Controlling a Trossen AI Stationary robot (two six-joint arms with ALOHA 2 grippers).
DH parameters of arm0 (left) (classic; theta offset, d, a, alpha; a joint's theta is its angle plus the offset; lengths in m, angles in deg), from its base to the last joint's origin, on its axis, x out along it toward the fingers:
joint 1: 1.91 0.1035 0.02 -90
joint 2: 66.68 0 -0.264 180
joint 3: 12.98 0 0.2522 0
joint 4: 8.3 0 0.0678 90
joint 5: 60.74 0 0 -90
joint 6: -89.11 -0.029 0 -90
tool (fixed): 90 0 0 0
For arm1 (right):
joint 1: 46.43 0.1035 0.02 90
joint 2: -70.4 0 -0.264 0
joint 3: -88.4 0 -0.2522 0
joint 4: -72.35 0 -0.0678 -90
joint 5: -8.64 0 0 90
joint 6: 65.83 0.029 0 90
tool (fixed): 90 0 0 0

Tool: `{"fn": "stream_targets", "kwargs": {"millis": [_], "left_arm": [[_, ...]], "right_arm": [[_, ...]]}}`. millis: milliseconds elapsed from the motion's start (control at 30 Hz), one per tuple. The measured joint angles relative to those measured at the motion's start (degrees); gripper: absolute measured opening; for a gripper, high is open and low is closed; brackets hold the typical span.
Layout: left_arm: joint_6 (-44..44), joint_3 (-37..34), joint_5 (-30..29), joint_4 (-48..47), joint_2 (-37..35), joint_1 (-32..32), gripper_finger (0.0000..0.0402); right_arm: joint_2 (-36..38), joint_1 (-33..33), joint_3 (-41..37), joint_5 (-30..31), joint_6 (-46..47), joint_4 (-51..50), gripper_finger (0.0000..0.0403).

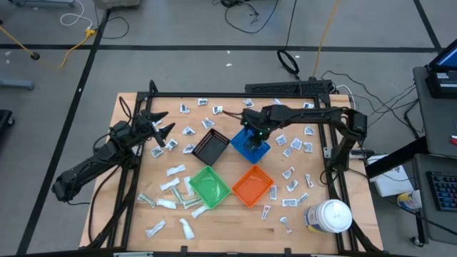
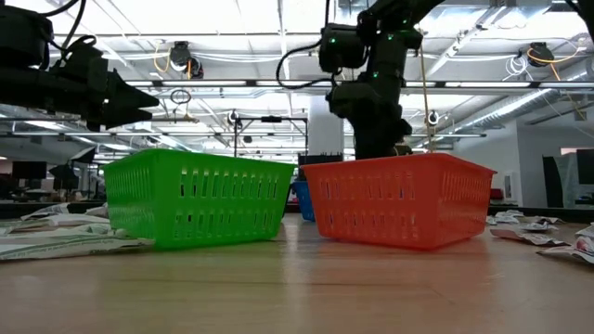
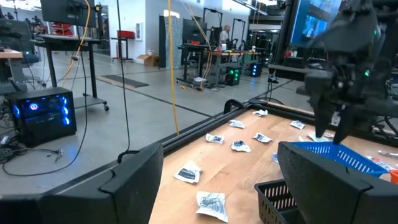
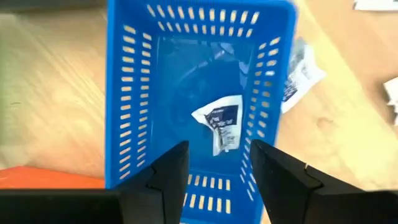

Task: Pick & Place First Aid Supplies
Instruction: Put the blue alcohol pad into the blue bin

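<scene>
Inside the blue bin lies a small white packet, right under the right gripper, whose fingers stand apart with nothing between them. It looks light, thin and floppy (probably crinkly too), so pinching it across its flat middle seems best. The left gripper, also apart and empty, waits over other packets at the table's left.

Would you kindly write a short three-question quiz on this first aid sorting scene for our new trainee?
1. True or false: the right claw hangs over the blue bin.
2. What lies inside the blue bin?
A. nothing
B. a white packet
C. the white jar
3. Which bin stands beside the orange bin in the low view?

Key:
1. True; its fingers stand apart above the bin.
2. B.
3. The green bin.
</scene>
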Motion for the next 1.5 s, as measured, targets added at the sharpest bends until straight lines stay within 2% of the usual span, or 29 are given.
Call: {"fn": "stream_targets", "kwargs": {"millis": [133, 400, 600, 1033, 1300, 1500], "left_arm": [[0.0, 0.0, 0.0, 0.0, 0.0, 0.0, 0.0324], [0.0, 0.0, 0.0, 0.0, 0.0, 0.0, 0.0324], [0.0, 0.0, 0.0, 0.0, 0.0, 0.0, 0.0324], [0.0, 0.0, 0.0, 0.0, 0.0, 0.0, 0.0324], [0.0, 0.0, 0.0, 0.0, 0.0, 0.0, 0.0324], [0.0, 0.0, 0.0, 0.0, 0.0, 0.0, 0.0324]], "right_arm": [[2.6, -1.9, 0.0, 0.0, -1.1, -1.6, 0.0157], [3.1, -5.5, 0.0, -0.1, -4.2, -6.6, 0.0154], [4.1, -12.4, 0.0, 0.1, -4.2, -9.2, 0.0151], [4.2, -28.6, 0.0, 0.6, 3.1, -11.6, 0.015], [4.2, -35.5, 0.0, 4.3, 8.6, -15.5, 0.015], [4.2, -37.7, 0.0, 10.6, 11.7, -19.3, 0.015]]}}
